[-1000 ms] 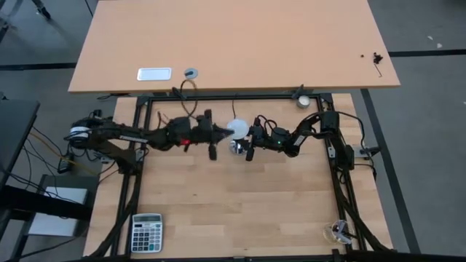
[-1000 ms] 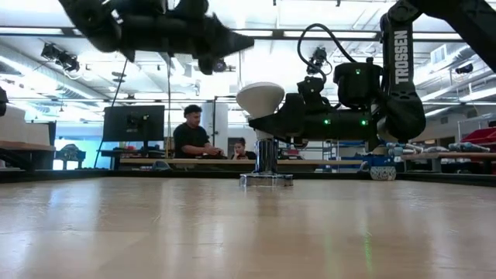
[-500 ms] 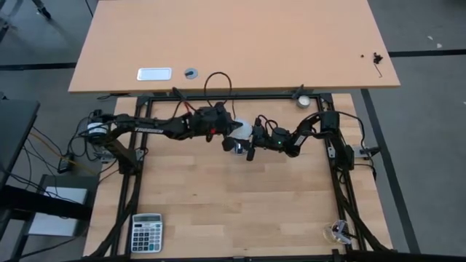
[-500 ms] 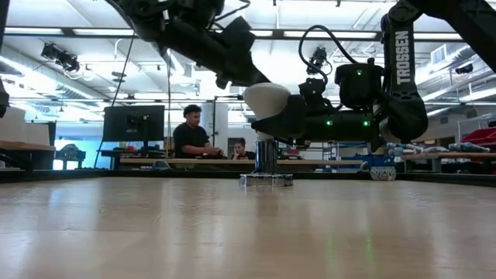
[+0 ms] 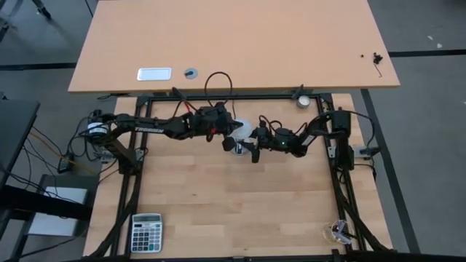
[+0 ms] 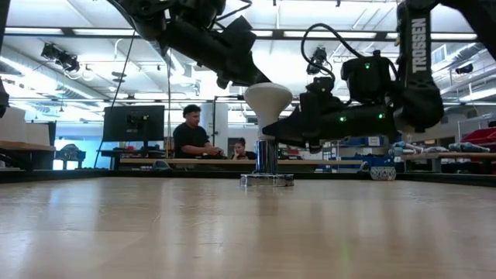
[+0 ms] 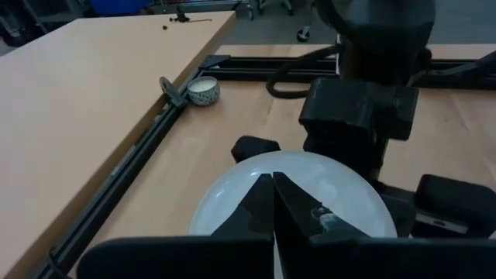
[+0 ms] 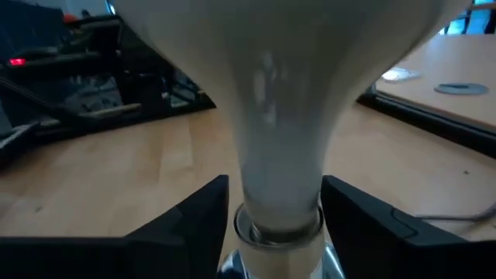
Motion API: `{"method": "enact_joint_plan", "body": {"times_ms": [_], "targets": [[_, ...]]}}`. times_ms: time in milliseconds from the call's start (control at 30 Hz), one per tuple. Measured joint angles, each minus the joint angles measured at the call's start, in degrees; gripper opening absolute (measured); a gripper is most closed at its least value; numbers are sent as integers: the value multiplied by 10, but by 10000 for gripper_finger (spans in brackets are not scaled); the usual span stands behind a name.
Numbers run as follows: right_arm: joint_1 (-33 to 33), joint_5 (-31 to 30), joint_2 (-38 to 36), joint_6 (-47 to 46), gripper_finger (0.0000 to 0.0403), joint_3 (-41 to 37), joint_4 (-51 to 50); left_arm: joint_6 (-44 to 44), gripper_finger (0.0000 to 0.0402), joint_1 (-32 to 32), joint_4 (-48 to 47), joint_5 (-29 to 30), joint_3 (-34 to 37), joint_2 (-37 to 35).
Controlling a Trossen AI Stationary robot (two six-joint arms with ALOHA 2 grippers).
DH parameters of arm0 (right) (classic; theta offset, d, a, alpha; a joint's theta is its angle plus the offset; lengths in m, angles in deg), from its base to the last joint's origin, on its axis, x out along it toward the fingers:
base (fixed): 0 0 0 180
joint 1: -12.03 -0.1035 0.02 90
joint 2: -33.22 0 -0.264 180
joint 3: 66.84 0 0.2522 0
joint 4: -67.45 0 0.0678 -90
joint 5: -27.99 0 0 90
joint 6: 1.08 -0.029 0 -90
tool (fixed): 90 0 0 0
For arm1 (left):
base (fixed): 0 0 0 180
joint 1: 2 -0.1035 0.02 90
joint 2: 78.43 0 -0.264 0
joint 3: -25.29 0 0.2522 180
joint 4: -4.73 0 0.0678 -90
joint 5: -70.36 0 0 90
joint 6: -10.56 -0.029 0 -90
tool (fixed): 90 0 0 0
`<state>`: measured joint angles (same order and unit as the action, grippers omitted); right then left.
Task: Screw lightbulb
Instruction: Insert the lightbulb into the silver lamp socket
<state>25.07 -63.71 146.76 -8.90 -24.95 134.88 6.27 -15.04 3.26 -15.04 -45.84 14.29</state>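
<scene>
The lightbulb (image 6: 268, 99), white and frosted, stands upright with its narrow base in a round silver socket (image 6: 266, 180) in the middle of the table. My left gripper (image 7: 273, 180) is shut, with its tips on the bulb's dome (image 7: 232, 194). My right gripper (image 8: 275, 194) reaches in level from the table's right and is open. Its two fingers stand on either side of the bulb's neck (image 8: 279, 155), just above the silvery screw base. I cannot tell whether they touch it. My left gripper rests its shut fingertips (image 6: 256, 79) on the upper part of the bulb's dome (image 6: 263, 87), on the side toward the table's left. The fingers slant down from the table's left. The bulb stays upright in the socket.
A calculator (image 5: 147, 231) lies at the near left corner and a clear object (image 5: 338, 231) at the near right. A small round tin (image 7: 203, 91) sits by the far rail. A second table (image 5: 233, 44) stands beyond. People sit in the room behind (image 6: 191, 132).
My left gripper has moved toward the table's right and tipped downward, bringing its shut tips onto the bulb's dome. The bulb, tilted a second ago, now stands straight in the socket. My right gripper has drawn back a little toward the table's right.
</scene>
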Motion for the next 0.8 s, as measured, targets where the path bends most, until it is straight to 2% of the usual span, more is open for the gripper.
{"method": "enact_joint_plan", "body": {"times_ms": [167, 467, 800], "targets": [[0, -2, -55, 0, 217, 1, -82, 0, 0, 0, -3, 0, 0, 0], [-2, -7, -196, -2, 217, 0, -317, -1, 0, 0, -4, 0, 1, 1], [-26, -10, -348, -2, 209, -1, -450, -4, 0, 8, -8, 2, 2, 0]]}}
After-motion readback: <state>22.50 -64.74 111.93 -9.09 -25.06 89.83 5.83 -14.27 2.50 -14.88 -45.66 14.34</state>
